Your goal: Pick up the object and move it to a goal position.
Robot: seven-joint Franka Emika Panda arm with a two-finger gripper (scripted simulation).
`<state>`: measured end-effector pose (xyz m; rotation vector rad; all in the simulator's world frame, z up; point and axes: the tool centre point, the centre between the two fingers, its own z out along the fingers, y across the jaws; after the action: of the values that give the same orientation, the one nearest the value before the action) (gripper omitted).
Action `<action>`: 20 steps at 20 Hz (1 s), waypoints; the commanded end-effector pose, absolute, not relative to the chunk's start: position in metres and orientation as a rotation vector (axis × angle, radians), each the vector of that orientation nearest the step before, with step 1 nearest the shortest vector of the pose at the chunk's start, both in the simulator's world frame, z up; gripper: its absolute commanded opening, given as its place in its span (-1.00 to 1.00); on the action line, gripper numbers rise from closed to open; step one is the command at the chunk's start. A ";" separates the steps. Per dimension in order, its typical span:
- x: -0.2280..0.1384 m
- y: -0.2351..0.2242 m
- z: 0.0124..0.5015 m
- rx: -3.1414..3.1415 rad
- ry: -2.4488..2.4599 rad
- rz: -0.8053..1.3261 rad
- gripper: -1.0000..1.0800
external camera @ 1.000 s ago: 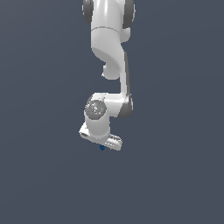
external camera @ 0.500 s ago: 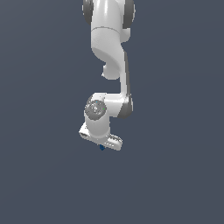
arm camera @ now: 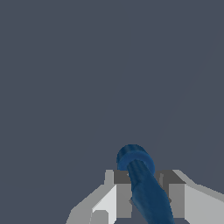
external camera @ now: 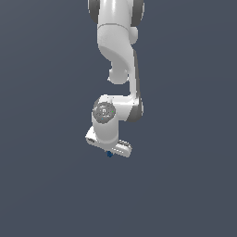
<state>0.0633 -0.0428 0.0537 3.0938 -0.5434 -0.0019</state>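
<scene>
Your dark-blue object (arm camera: 142, 186) sits right between the fingers (arm camera: 177, 194), its long axis running straight out past the tips. The gripper (external camera: 109, 152) is clamped on it, so carry it along to the goal.

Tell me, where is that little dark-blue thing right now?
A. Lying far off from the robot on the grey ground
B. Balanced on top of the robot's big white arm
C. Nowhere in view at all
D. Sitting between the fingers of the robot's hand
D: in the wrist view the dark-blue object sits between the grey fingers of the hand, and the exterior view shows it peeking out just under the hand.
</scene>
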 end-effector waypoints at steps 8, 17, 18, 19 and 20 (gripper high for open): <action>0.043 -0.001 0.105 3.094 -0.542 0.000 -1.00; 0.012 0.065 0.187 3.094 -0.542 0.000 -1.00; 0.008 0.073 0.197 3.094 -0.542 0.000 -1.00; 0.005 0.080 0.206 3.093 -0.542 0.001 -1.00; 0.002 0.088 0.215 3.093 -0.542 0.001 -1.00</action>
<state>0.0073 0.0764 0.2011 3.0939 -0.5415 0.0006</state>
